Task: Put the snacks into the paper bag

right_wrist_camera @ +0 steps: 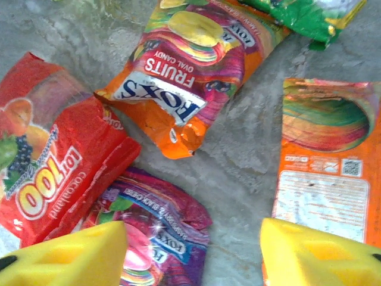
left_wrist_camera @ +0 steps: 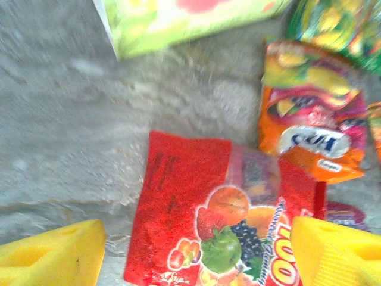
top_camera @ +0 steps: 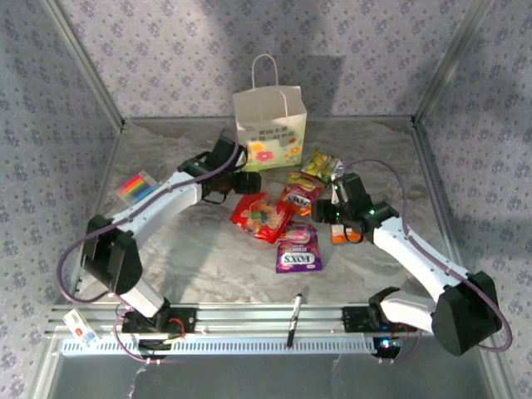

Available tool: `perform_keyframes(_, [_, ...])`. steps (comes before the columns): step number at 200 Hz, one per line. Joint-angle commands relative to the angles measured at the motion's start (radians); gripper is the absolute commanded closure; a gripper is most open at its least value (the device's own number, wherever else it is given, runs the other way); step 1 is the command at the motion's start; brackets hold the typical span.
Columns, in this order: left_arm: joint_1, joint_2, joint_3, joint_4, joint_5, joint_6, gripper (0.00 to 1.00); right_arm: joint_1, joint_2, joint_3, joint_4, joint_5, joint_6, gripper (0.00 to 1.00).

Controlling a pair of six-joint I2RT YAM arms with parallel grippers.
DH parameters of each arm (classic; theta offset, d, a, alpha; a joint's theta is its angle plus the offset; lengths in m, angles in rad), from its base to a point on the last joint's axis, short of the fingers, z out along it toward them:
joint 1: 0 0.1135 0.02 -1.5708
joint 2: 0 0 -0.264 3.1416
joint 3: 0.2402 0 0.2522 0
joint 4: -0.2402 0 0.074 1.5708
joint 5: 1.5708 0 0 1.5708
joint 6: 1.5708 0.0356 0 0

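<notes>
The paper bag (top_camera: 269, 120) stood upright at the rear of the table (top_camera: 199, 249), loop handles up. Its interior could not be seen. Five snacks lay flat on the marbled grey surface in front of it. They were glossy, crinkled packets: red (top_camera: 261, 216), purple (top_camera: 298, 249), orange-pink (top_camera: 301, 193), yellow-green (top_camera: 320, 164) and orange (top_camera: 342, 235). The left gripper (left_wrist_camera: 196, 253) was spread wide over the red packet, holding nothing. The right gripper (right_wrist_camera: 193, 256) was also spread and empty, above the purple and orange packets.

top view evenly lit, soft shadows on the back wall (top_camera: 332, 58) behind the paper bag (top_camera: 270, 125). left wrist view blurry, red packet (left_wrist_camera: 190, 202) smeared. right wrist view sharp, small glints on that packet's creases.
</notes>
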Motion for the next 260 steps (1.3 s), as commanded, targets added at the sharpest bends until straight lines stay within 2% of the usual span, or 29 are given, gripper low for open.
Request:
perform_keyframes(1, [0.026, -0.058, 0.084, -0.154, -0.024, 0.145, 0.19, -0.009, 0.001, 0.049, -0.023, 0.027, 0.012, 0.33])
perform_keyframes(33, [0.122, -0.045, 0.255, -0.216, 0.024, 0.207, 0.2, -0.016, 0.008, 0.087, -0.035, 0.033, 0.002, 0.31])
perform_keyframes(57, [0.169, 0.026, 0.403, -0.234, 0.005, 0.214, 0.2, -0.022, 0.015, 0.11, -0.041, 0.031, -0.013, 0.3])
perform_keyframes(88, [0.199, 0.21, 0.685, -0.306, -0.001, 0.197, 0.23, -0.024, 0.027, 0.125, -0.054, 0.032, -0.017, 0.29])
perform_keyframes(134, [0.226, 0.512, 1.122, -0.415, -0.012, 0.073, 0.29, -0.023, 0.032, 0.106, -0.05, 0.032, -0.019, 0.27])
perform_keyframes(150, [0.226, 0.59, 1.227, -0.427, -0.001, 0.054, 0.29, -0.023, 0.031, 0.092, -0.041, 0.021, -0.013, 0.26])
perform_keyframes(180, [0.23, 0.652, 1.271, -0.38, 0.018, 0.022, 0.31, -0.022, 0.022, 0.048, -0.006, -0.027, 0.004, 0.26])
perform_keyframes(260, [0.235, 0.7, 1.268, -0.377, 0.027, -0.022, 0.37, -0.024, -0.009, 0.033, -0.015, 0.019, -0.037, 0.26])
